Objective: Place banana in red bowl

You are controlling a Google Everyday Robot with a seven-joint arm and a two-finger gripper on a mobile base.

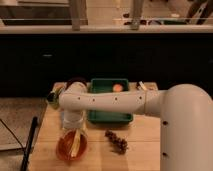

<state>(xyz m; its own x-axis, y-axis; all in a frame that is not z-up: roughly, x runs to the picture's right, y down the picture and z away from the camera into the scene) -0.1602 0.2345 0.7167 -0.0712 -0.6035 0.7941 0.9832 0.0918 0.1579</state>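
Observation:
The red bowl (64, 148) sits at the front left of the wooden table. The banana (76, 144) is a pale yellow curved shape lying inside the bowl and leaning on its right side. My gripper (73, 129) hangs from the white arm that reaches in from the right. It points straight down over the bowl, right above the banana. I cannot tell whether it touches the banana.
A green rectangular tray (106, 116) stands behind the bowl, with a round orange fruit (117, 87) in it. A maroon dish (76, 81) is at the back left. A dark bunch of grapes (116, 141) lies right of the bowl. A black rod (29, 145) runs along the table's left edge.

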